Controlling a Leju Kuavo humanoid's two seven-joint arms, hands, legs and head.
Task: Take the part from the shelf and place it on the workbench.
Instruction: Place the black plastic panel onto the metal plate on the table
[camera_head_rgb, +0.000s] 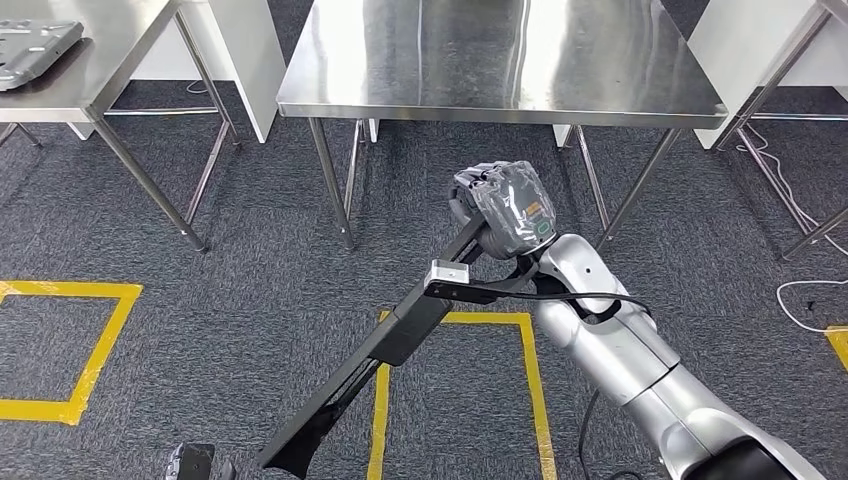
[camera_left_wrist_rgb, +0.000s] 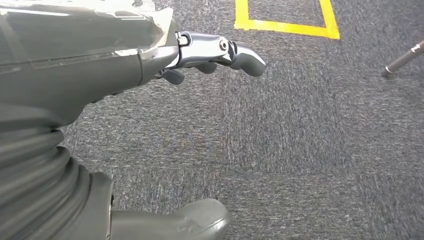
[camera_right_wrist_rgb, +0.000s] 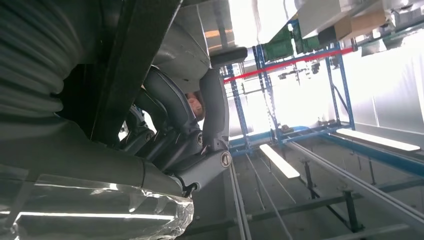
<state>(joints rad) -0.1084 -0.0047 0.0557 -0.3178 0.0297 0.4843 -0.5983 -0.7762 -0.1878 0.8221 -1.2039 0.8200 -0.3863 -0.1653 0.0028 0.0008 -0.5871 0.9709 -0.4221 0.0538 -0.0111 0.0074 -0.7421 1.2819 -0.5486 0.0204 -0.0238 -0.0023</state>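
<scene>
Right now, from the head view, the right hand (camera_head_rgb: 503, 205) is sitting just right of the frame's centre with its fingers clamped around the top end of the part (camera_head_rgb: 385, 345), a long black bar that is slanting down toward the lower left of the frame, over the dark carpet (camera_head_rgb: 230, 310) and a yellow tape outline (camera_head_rgb: 530, 370). The steel workbench (camera_head_rgb: 500, 70) is filling the upper middle of the frame, just beyond the hand, and the part is not touching it. Over in the left wrist view, the left hand (camera_left_wrist_rgb: 165, 55) is hanging above the carpet with its fingers (camera_left_wrist_rgb: 235, 52) stretched apart and nothing in them. Then the right wrist view is showing dark fingers (camera_right_wrist_rgb: 175, 130) wrapping tightly around the black bar (camera_right_wrist_rgb: 130, 65) at upper left.
</scene>
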